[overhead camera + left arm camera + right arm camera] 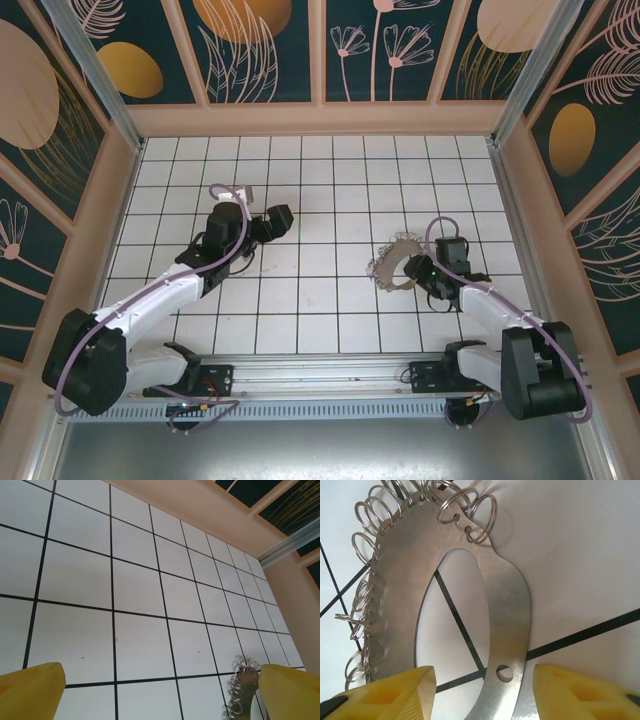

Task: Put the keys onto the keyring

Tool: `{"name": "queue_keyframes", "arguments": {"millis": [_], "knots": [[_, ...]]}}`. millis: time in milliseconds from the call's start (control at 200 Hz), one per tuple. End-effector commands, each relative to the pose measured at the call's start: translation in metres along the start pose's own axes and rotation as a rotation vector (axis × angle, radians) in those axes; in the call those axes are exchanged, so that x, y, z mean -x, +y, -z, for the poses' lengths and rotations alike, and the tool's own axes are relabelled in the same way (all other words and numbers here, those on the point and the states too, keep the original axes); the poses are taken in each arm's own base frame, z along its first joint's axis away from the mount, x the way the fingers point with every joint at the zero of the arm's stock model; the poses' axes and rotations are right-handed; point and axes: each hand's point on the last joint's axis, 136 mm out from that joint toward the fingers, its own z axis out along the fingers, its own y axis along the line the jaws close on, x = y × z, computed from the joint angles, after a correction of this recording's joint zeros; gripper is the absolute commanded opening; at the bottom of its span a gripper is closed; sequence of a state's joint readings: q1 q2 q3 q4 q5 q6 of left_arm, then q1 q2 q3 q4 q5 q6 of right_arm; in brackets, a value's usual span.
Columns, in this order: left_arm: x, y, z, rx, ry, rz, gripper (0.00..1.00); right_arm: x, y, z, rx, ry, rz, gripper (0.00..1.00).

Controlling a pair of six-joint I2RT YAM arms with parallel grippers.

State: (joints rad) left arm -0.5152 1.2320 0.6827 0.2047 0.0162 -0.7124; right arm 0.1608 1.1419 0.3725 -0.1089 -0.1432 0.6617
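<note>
The keyring (387,262) is a flat silvery loop with several small wire rings along its outer edge, lying on the white tiles right of centre. My right gripper (413,268) is down at its right side. In the right wrist view the keyring (400,580) lies close up, and my right gripper (485,692) stands open with its yellow fingers (395,695) either side of the loop's narrow band, touching neither edge. My left gripper (280,218) hangs open over the tiles left of centre; between its fingertips (32,690) there is bare floor, and the keyring (245,685) shows beside the right one. A tiny dark speck (248,263) below the left gripper is only a mark on the tiles.
White tiled floor (320,200) with black grid lines, boxed in by peach-framed walls (320,115) on three sides. The arms' base rail (320,375) runs along the near edge. Purple cables (225,190) loop over both arms.
</note>
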Motion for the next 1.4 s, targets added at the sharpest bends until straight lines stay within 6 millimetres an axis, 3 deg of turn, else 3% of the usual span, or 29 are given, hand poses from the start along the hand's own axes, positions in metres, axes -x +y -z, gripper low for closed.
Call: {"name": "queue_keyframes", "arguments": {"millis": [0, 355, 626, 771, 1046, 1396], "knots": [[0.009, -0.009, -0.002, -0.015, -0.025, -0.001, 0.98, -0.005, 0.013, -0.005, 0.041, 0.007, -0.015, 0.53], [0.0, -0.012, -0.007, -0.03, -0.002, -0.005, 0.99, -0.007, 0.033, -0.011, 0.053, 0.001, 0.024, 0.44], [-0.004, -0.018, -0.01, -0.056, 0.015, -0.008, 0.99, -0.014, 0.06, -0.023, 0.071, 0.02, 0.077, 0.42], [-0.006, -0.02, -0.011, -0.065, 0.025, -0.011, 0.99, -0.02, 0.079, -0.027, 0.085, 0.039, 0.123, 0.43], [-0.006, -0.024, -0.008, -0.082, 0.03, -0.009, 0.98, -0.015, 0.109, -0.01, 0.099, -0.001, 0.184, 0.49], [-0.006, -0.032, -0.009, -0.108, 0.049, -0.045, 0.98, -0.024, 0.124, -0.034, 0.108, 0.039, 0.207, 0.52]]}}
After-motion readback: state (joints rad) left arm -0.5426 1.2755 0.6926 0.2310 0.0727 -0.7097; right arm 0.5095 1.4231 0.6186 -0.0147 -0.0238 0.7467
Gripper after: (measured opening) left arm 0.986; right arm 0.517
